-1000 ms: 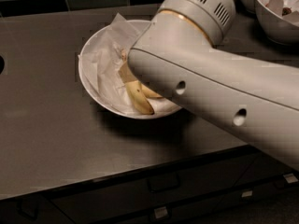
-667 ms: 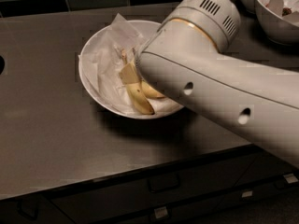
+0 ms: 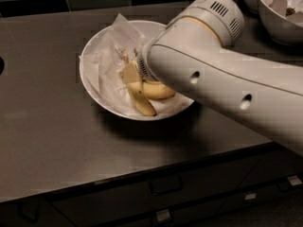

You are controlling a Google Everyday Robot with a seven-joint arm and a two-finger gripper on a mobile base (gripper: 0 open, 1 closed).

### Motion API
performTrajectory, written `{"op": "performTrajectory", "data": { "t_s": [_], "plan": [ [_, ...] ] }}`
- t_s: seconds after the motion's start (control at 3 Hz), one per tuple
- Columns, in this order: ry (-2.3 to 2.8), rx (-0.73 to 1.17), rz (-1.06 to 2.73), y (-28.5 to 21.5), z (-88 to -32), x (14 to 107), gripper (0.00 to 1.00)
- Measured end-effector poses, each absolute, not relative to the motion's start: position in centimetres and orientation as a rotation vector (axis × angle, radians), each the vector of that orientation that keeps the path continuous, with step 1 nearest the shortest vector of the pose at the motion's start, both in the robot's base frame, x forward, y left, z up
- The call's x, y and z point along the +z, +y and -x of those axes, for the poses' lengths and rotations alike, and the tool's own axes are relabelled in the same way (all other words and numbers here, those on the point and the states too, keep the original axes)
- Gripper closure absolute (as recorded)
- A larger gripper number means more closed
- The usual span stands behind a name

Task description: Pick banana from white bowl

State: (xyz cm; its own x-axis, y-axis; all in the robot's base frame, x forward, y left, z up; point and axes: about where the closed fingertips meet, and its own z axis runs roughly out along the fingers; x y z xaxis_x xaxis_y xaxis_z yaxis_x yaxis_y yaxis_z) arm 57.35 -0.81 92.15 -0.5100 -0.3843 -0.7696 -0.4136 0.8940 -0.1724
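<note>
The wide white bowl (image 3: 90,82) with crumpled white paper lining (image 3: 111,46) sits on the dark counter. My arm (image 3: 213,74) reaches from the right over the bowl's right half. The gripper (image 3: 131,72) is down inside the bowl at the arm's left end, mostly hidden by the wrist. Two short, curved, deep-yellow bananas (image 3: 142,102) lie just below it, one pointing to the front, one (image 3: 160,91) running under the arm. The long pale banana is mostly hidden from view. I cannot tell whether the gripper holds anything.
Two smaller white bowls (image 3: 279,18) with reddish bits stand at the back right. The dark counter (image 3: 52,141) extends left and to the front, with drawers (image 3: 165,186) below its front edge. A tiled wall runs along the back.
My arm has shifted slightly right and back over the bowl. More of the two yellow bananas shows below the wrist.
</note>
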Motion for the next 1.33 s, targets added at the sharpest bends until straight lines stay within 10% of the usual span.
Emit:
{"op": "performTrajectory", "data": {
  "t_s": [1.33],
  "plan": [
    [2.153, 0.122, 0.526, 0.3, -59.4, 90.2, 0.23]
  ]
}}
